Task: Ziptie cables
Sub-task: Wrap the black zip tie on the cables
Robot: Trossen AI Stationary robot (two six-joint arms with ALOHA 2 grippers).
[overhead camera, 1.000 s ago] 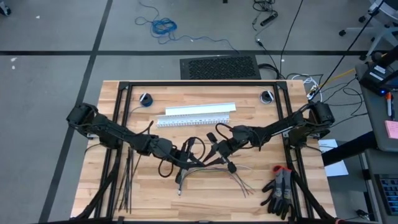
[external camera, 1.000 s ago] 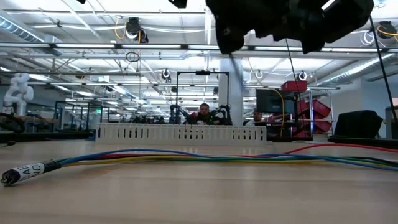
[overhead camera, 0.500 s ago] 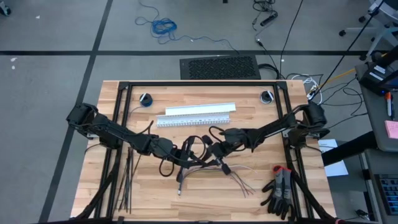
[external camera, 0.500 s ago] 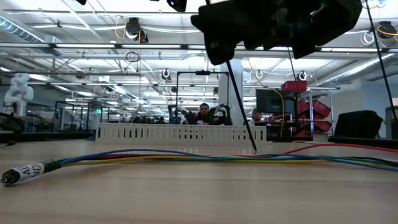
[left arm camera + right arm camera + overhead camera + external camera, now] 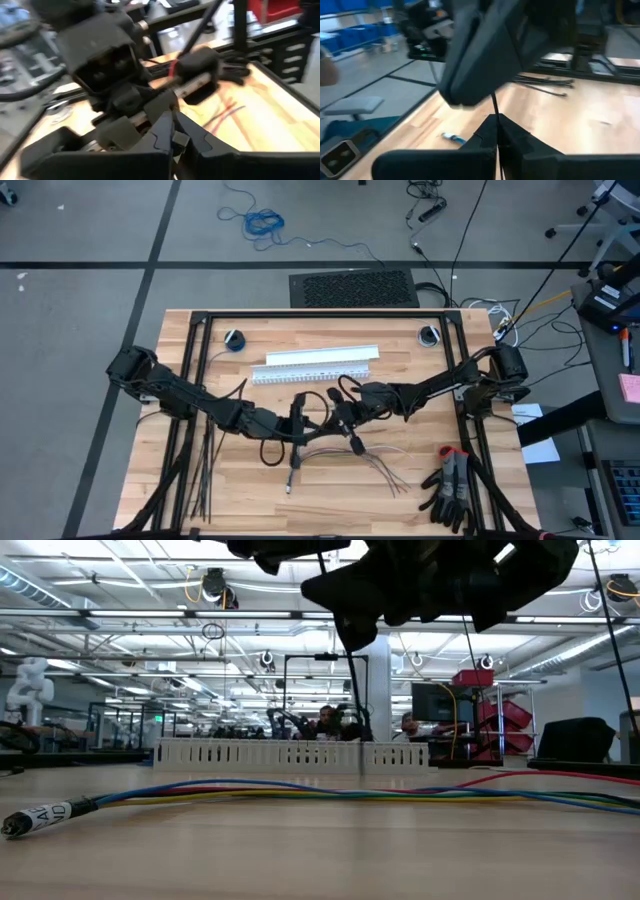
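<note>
Risks: both grippers meet close together over mid-surface, above the cables (image 5: 350,453), which lie loose on the wood (image 5: 250,490) with ends splayed toward the right front. Right gripper (image 5: 338,418) is pressed together, pinching a thin black ziptie (image 5: 352,690) that hangs almost straight down in the low view; its tip appears to stop at or just above the wires. Left gripper (image 5: 297,423) is all but closed just beside it; the left wrist view shows its fingers (image 5: 172,131) nearly meeting, whether on the strip cannot be told. Judged hazards: the strip is slender and springy, so it may slip or twist out of the pinch; the tip may miss under the bundle and push wires apart; the two wrists, this near, may knock together. Nearby: spare zipties (image 5: 203,470) lie at the left front, well apart from the work; a white slotted channel (image 5: 318,364) sits behind; gloves (image 5: 450,488) at the right front corner, near the wire ends; two small round fittings (image 5: 233,339) at the back. The coloured wires (image 5: 330,790) run across the low view's foreground. Nothing lies between grippers and bundle.
</note>
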